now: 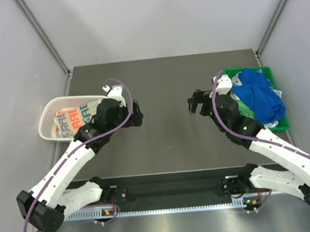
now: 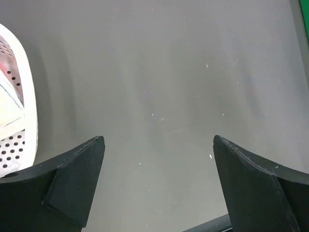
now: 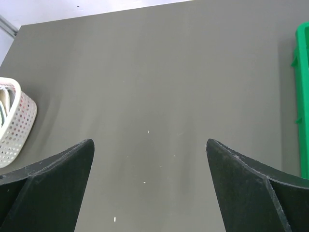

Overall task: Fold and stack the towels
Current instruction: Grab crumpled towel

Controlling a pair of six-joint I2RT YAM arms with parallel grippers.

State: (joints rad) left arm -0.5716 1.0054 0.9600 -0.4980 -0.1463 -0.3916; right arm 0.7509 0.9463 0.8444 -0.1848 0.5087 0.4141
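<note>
Left arm (image 1: 62,169), right arm (image 1: 286,148) hover, jaws wide

No readable text, except on towel (image 1: 68,121)

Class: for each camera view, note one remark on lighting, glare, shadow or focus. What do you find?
Top external: even, soft light; the table looks matte, with glare only along the metal strip at the near edge. Left wrist: pale streaky sheen on the table; the left gripper is a near-black silhouette. Right wrist: the right gripper is equally dark, and the green tray is vivid.
</note>
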